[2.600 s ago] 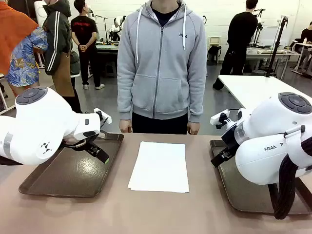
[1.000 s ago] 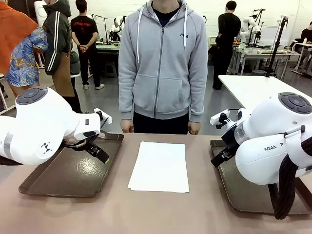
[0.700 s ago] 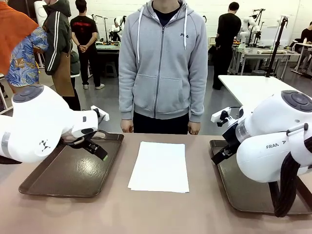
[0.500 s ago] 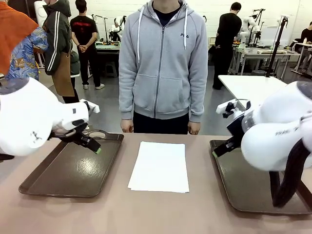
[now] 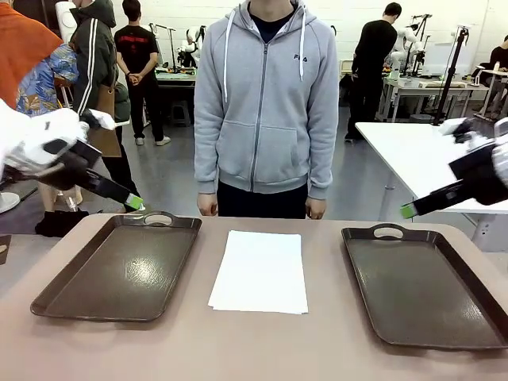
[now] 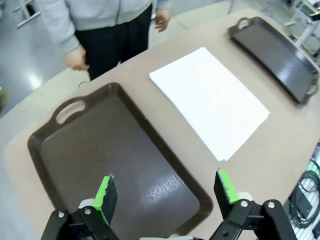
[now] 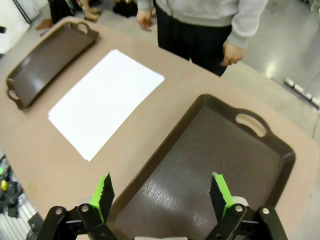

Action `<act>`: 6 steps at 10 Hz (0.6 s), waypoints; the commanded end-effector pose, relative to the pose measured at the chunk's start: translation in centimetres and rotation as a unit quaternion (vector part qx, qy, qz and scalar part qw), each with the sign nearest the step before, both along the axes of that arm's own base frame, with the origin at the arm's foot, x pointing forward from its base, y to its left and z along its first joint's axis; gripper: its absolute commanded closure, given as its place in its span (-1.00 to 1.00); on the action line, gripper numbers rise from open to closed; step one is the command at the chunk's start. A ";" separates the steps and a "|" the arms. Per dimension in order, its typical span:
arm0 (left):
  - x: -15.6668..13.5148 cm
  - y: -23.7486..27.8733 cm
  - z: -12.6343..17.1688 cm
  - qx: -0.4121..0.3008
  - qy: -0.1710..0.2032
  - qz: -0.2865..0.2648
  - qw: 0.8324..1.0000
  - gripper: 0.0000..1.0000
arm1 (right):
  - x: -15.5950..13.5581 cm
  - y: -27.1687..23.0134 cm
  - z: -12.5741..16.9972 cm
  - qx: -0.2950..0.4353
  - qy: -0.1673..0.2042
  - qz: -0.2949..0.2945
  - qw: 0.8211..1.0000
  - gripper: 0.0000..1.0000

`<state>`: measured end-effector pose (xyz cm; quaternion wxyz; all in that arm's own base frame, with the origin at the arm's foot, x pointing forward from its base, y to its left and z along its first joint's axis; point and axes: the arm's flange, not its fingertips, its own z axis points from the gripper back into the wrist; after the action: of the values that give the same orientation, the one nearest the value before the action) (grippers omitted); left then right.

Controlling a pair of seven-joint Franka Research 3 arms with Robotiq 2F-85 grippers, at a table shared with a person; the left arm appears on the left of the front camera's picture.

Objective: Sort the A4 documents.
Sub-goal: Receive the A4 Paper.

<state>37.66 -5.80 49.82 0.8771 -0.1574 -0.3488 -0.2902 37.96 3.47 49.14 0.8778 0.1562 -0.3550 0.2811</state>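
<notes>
My left pincer [image 6: 165, 189] and right pincer [image 7: 161, 194] are both spread, empty, held high. The A4 documents [image 5: 259, 271] lie stacked on the table [image 5: 238, 349] between left tray [image 5: 119, 274] and right tray [image 5: 421, 286] — light, floppy, slick; I'd lift the top sheet by a near corner.

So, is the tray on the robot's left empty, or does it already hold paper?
Empty. The left tray has a bare dark floor; the A4 documents lie stacked on the table beside it.

left gripper [image 5: 133, 203] lifted outward, right gripper [image 5: 409, 210] likewise
</notes>
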 end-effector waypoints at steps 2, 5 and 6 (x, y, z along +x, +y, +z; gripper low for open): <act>-3.8 4.7 -3.5 -0.029 0.018 -0.027 0.999 -1.00 | -2.8 -3.0 0.4 0.059 -0.021 0.014 0.998 -1.00; -4.6 5.8 -4.3 0.015 0.036 -0.009 0.999 -1.00 | -3.3 -4.6 0.4 0.082 -0.030 0.007 0.996 -1.00; -4.5 6.1 -4.6 0.031 0.047 0.001 0.998 -1.00 | -3.2 -5.1 0.2 0.086 -0.028 0.001 0.996 -1.00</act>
<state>37.18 1.04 48.09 0.8905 -0.1724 -0.3109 -0.2839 36.29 -1.53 51.81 0.8573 0.2089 -0.3983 0.2504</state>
